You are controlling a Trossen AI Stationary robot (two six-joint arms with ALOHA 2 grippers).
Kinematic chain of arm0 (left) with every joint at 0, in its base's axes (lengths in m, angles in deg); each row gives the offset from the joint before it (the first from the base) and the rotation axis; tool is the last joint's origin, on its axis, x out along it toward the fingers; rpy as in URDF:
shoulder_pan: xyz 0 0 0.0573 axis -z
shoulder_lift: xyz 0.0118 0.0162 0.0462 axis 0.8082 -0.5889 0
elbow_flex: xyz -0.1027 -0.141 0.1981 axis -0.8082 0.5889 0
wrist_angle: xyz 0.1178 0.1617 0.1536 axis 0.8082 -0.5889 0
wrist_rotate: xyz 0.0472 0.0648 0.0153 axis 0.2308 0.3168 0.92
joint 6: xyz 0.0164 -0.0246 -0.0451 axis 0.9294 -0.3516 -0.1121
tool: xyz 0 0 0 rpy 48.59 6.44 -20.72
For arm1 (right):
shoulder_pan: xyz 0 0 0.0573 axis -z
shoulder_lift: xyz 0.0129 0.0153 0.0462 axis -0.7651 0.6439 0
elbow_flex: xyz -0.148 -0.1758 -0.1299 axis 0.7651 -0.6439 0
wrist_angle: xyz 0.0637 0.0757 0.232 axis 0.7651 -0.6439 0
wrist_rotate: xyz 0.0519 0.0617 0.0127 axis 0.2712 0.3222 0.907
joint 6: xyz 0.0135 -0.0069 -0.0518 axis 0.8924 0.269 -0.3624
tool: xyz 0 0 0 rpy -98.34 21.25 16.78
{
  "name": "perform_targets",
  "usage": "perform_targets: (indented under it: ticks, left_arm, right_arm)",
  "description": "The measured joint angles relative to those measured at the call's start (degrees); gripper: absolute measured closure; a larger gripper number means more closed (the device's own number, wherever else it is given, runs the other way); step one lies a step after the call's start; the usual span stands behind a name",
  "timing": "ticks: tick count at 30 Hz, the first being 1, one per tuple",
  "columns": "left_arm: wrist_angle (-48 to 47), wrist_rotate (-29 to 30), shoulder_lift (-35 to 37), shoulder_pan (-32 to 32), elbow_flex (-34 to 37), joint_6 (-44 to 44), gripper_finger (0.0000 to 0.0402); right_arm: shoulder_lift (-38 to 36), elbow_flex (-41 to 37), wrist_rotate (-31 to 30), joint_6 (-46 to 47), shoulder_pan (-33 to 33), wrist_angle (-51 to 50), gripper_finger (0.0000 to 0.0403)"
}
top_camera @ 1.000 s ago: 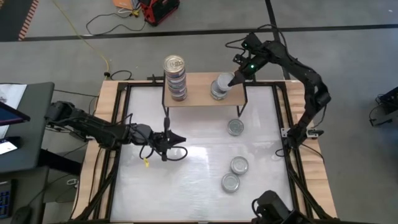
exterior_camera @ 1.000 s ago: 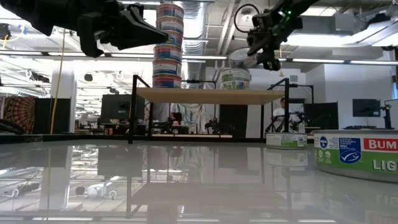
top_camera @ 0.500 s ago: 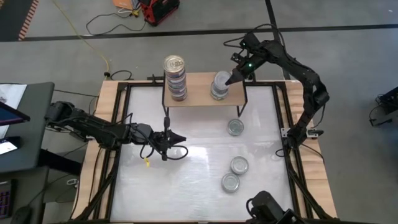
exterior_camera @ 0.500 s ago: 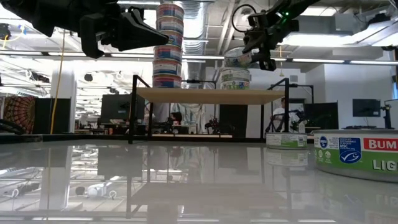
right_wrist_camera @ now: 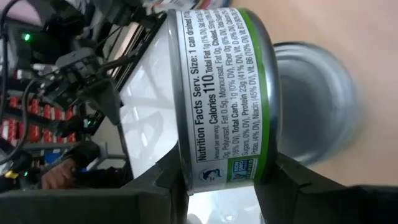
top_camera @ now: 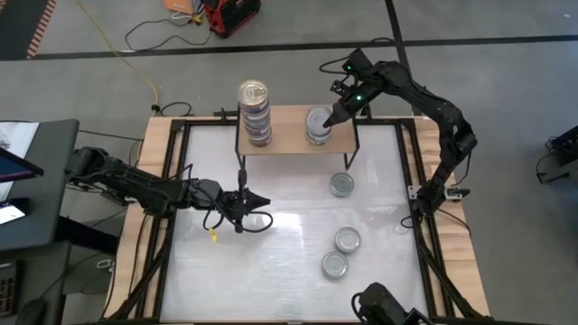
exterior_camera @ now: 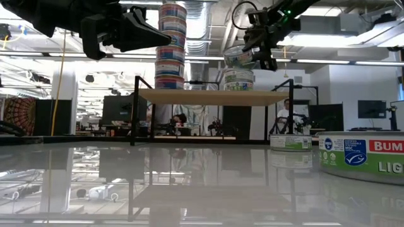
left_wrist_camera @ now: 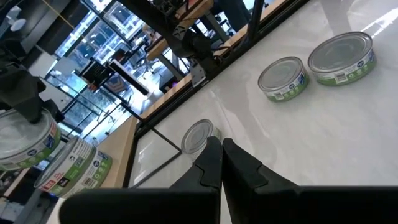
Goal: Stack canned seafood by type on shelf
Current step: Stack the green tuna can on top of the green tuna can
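The shelf (top_camera: 293,135) stands at the table's far side. On its left end rises a tall stack of blue-labelled cans (top_camera: 255,110) with a gold lid on top. Two stacked green-labelled silver cans sit on its right end. My right gripper (exterior_camera: 260,50) is shut on another green-labelled can (exterior_camera: 240,58), held slightly tilted just above those two. Three more silver cans lie on the table (top_camera: 341,185), (top_camera: 348,239), (top_camera: 335,264). My left gripper (top_camera: 259,200) hovers shut and empty over the table's left middle. My right gripper pinches the can between its two fingers, one finger (right_wrist_camera: 168,177) on one flat end and the other on the opposite flat end, near the rim (right_wrist_camera: 267,171). The fingers come slanting down from the far right. The can is lifted clear, a little tilted, over the cans (right_wrist_camera: 317,102) on the shelf.
The shelf's thin black legs (exterior_camera: 136,110) stand on the white table, whose wooden rim (top_camera: 158,153) runs around it. Free board shows between the tall stack and the right cans. A dark monitor stand (top_camera: 36,181) sits left of the table.
My right gripper has carried its can a little toward the table's left, more squarely over the cans on the shelf, still shut on it.
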Motion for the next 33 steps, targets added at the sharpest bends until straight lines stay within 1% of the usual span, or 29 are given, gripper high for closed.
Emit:
perform_targets:
  ticks: [7, 13, 18, 24, 28, 33]
  left_arm:
    - [-0.06, 0.00, 0.00, 0.00, -0.02, -0.41, 0.0402]
    - [-1.35, 0.02, 0.02, 0.00, -0.09, -0.57, 0.0402]
    - [-2.56, 0.04, 0.02, 0.00, -0.09, -0.58, 0.0402]
    - [-2.64, 0.25, 0.02, 0.00, -0.09, -0.79, 0.0401]
    - [-2.61, 0.37, 0.02, 0.01, -0.09, -0.94, 0.0402]
    - [-2.60, 0.37, 0.02, 0.00, -0.09, -0.85, 0.0402]
  right_arm:
    - [2.08, 0.00, -1.69, 0.13, 0.25, -0.33, 0.0237]
    - [4.31, 0.11, 0.22, -1.82, 0.64, 0.37, 0.0236]
    - [4.37, 0.11, 1.08, -1.86, 1.25, 0.07, 0.0227]
    - [4.35, 0.01, 1.50, -2.02, 2.19, -2.76, 0.0211]
    - [4.35, -0.02, 2.79, -2.49, 2.59, -4.23, 0.0208]
    - [4.35, -0.02, 2.95, -2.60, 3.23, -3.76, 0.0207]
